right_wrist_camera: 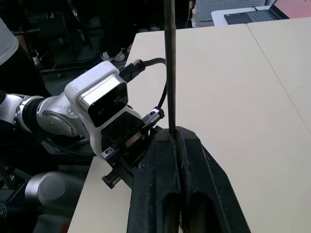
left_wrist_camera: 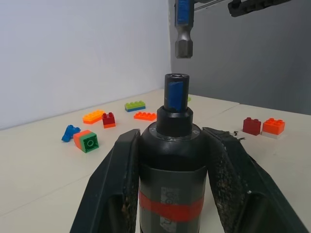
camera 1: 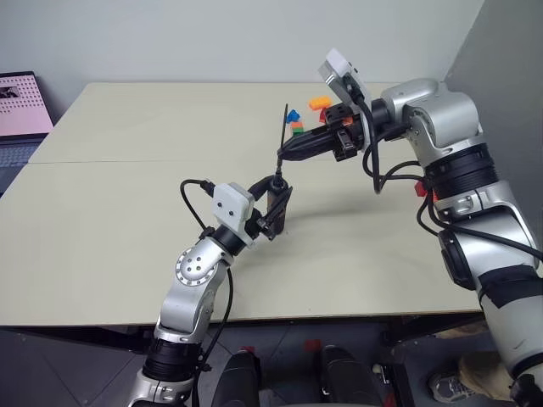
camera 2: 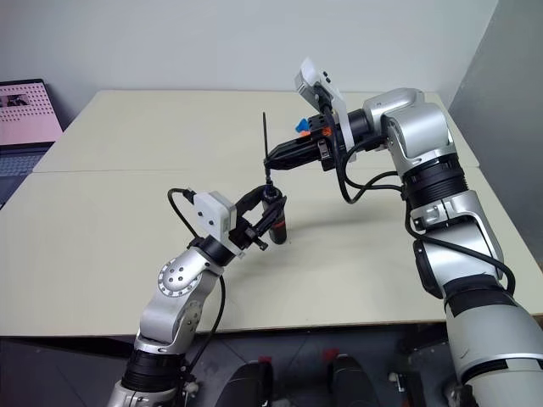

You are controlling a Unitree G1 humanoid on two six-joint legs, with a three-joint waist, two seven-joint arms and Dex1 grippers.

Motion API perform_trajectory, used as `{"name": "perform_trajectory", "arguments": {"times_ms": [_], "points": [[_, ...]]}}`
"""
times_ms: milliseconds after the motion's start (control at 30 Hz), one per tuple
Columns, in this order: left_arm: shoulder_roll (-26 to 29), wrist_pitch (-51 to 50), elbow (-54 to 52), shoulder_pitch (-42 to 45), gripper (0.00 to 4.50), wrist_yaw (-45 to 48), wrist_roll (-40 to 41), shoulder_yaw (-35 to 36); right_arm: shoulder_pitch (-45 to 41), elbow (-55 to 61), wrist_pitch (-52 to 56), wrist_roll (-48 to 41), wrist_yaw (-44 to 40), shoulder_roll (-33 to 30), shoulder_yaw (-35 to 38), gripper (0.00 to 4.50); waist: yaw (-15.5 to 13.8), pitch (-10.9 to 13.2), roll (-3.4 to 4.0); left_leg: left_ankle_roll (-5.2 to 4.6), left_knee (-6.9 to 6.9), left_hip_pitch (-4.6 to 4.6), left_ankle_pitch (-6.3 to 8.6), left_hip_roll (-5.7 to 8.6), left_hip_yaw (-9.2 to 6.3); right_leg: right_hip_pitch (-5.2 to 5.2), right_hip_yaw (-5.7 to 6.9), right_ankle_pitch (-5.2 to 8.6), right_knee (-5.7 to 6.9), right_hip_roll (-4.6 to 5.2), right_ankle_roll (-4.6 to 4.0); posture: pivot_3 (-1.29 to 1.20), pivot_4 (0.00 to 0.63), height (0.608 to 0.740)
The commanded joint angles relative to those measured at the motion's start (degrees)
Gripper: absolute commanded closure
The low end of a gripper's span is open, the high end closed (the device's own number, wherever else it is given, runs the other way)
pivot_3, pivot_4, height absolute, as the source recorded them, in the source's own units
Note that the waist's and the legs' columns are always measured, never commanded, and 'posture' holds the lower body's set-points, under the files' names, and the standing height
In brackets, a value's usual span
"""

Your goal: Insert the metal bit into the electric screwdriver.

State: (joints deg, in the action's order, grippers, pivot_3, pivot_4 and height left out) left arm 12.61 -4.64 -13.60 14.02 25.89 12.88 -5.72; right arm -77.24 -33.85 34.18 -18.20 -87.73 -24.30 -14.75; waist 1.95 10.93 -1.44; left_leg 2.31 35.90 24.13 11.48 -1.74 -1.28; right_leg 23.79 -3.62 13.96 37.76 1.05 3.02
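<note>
My left gripper (camera 1: 275, 205) is shut on the electric screwdriver (left_wrist_camera: 171, 160), a black cylinder with a red band, and holds it upright over the table, socket end up. My right gripper (camera 1: 288, 153) reaches in from the right and is shut on the metal bit (camera 1: 283, 127), a thin dark rod that stands vertical. In the left wrist view the bit's hex end (left_wrist_camera: 183, 47) hangs a short gap above the screwdriver's socket, slightly off to one side. The right wrist view has the rod (right_wrist_camera: 169, 63) rising from between the closed fingers (right_wrist_camera: 204, 184).
Several toy bricks (left_wrist_camera: 87, 141) lie on the far side of the beige table (camera 1: 127, 220), behind the grippers. Red and orange bricks (left_wrist_camera: 262, 126) lie off to the right. A laptop (camera 1: 17, 110) stands at the table's far left corner.
</note>
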Motion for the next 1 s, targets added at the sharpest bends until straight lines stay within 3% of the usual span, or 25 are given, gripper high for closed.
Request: {"name": "perform_trajectory", "arguments": {"times_ms": [33, 1000], "points": [[0.36, 0.51, -0.69, 0.22, 2.88, 0.29, -0.10, 0.57, -1.18, 1.36, -1.64, -0.39, -2.36, -0.04, 1.16, 4.50, 0.00, 0.00, 0.00, 0.00, 0.00, 0.00, 0.00, 0.00, 0.00, 0.00, 0.00, 0.00, 0.00, 0.00, 0.00, 0.00, 0.150, 0.740], [0.74, 0.11, -1.21, 0.10, 2.88, 0.20, 0.11, 0.65, 1.00, 1.02, -3.99, 1.24, -2.20, 0.40, 0.19, 4.50, 0.04, 0.00, 0.00, 0.00, 0.04, -0.04, 0.00, 0.00, 0.00, -0.01, 0.00, 0.00, 0.09, -0.01, 0.00, 0.00, 0.150, 0.740]]}}
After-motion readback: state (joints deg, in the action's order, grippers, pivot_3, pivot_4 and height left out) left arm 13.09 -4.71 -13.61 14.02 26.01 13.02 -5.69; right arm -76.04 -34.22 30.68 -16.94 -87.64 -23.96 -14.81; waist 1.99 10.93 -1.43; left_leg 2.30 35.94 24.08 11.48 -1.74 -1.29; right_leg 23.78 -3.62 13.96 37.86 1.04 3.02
